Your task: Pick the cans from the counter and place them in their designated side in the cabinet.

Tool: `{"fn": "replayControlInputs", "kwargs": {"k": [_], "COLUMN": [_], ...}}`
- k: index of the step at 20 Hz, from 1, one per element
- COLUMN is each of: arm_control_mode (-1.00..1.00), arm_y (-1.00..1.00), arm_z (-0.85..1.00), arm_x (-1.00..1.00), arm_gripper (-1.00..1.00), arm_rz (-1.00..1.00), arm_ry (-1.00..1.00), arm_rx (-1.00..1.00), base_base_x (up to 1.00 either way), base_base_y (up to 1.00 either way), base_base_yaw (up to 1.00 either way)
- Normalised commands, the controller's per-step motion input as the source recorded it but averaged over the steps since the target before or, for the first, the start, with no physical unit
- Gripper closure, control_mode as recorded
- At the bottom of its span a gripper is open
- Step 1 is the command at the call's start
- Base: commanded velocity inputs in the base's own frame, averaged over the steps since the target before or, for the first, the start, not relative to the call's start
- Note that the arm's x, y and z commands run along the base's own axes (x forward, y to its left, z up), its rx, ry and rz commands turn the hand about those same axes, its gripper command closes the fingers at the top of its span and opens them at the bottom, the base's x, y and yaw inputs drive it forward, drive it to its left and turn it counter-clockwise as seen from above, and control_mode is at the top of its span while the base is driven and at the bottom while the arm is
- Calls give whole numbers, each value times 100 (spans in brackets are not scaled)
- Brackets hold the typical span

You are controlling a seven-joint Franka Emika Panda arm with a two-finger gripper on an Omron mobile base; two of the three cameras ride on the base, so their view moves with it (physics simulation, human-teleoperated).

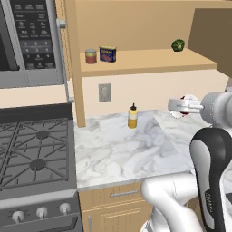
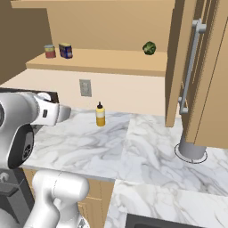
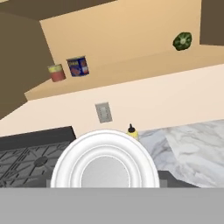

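My gripper (image 1: 183, 107) is shut on the short round red-and-white can (image 1: 186, 99), held in the air above the right part of the marble counter (image 1: 122, 149). In the hand view the can's white round end (image 3: 105, 162) sits close in front of the camera and hides the fingertips. The dark blue boxy tin (image 1: 108, 54) (image 3: 78, 66) stands at the left end of the tan cabinet's shelf (image 1: 149, 61), well above and to the left of the gripper. The cabinet's brown door (image 1: 213, 36) hangs open at the upper right.
A red can with a yellow-green band (image 1: 91, 56) stands just left of the blue tin. A green round item (image 1: 177, 45) lies at the shelf's right end. A yellow squeeze bottle (image 1: 132, 116) stands by the wall. The gas stove (image 1: 31, 154) and microwave (image 1: 27, 41) are left.
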Motion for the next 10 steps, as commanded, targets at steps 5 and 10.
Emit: {"fn": "replayControlInputs", "kwargs": {"k": [5, 10], "arm_control_mode": [-100, -100], "arm_y": [0, 0], "arm_z": [19, 22], "arm_x": [-10, -12], "arm_gripper": [100, 100], "arm_rz": [0, 0], "arm_ry": [0, 0], "arm_rx": [0, 0], "base_base_x": [0, 0], "base_base_y": [0, 0], "base_base_yaw": [0, 0]}}
